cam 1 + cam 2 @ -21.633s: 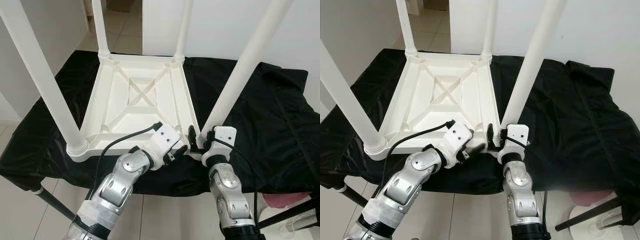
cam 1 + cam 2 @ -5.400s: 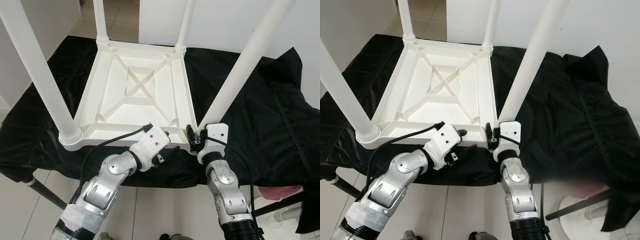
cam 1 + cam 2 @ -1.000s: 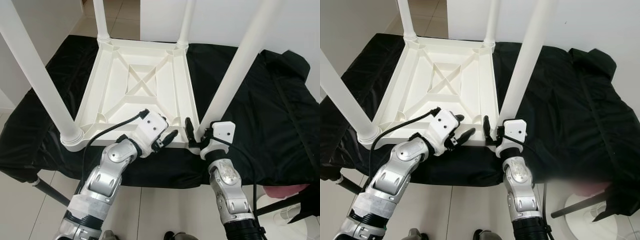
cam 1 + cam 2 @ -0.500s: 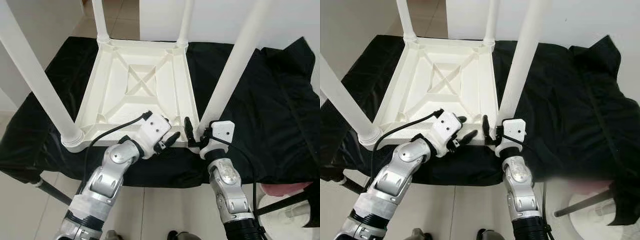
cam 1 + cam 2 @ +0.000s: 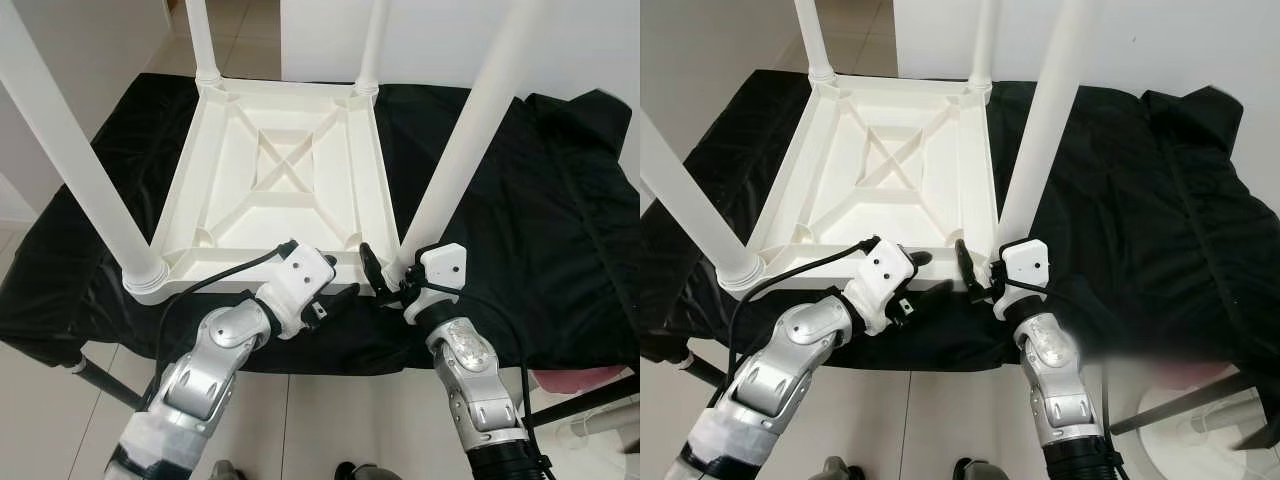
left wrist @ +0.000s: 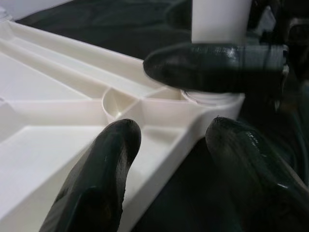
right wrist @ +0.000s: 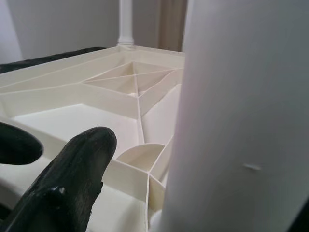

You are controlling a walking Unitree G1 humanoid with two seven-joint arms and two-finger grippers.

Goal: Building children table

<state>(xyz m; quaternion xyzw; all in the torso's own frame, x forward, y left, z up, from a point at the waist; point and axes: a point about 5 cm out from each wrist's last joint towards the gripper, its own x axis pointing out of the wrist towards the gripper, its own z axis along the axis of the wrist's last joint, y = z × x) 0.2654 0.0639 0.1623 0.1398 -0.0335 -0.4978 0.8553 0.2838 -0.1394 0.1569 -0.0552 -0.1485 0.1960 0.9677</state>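
Note:
A white children's table (image 5: 270,190) lies upside down on a black cloth (image 5: 520,250), its four legs pointing up. My left gripper (image 5: 925,275) is open at the near rim (image 6: 159,130), close to the near right corner, one finger above the rim and one below it. My right gripper (image 5: 385,275) is open around the base of the near right leg (image 5: 465,140). One of its fingers (image 7: 67,188) stands a little off the leg (image 7: 241,116); the other is hidden behind it. That finger (image 6: 212,67) crosses in front of the leg base in the left wrist view.
The black cloth hangs over the near edge of its support. Tiled floor (image 5: 330,430) lies below, with a black stand leg (image 5: 100,385) at the lower left and a pink object (image 5: 590,380) at the lower right. A white wall (image 5: 430,40) stands behind.
My left gripper has moved slightly toward the near edge of the rim. The right forearm has shifted right, and its visible finger leans further in over the table corner.

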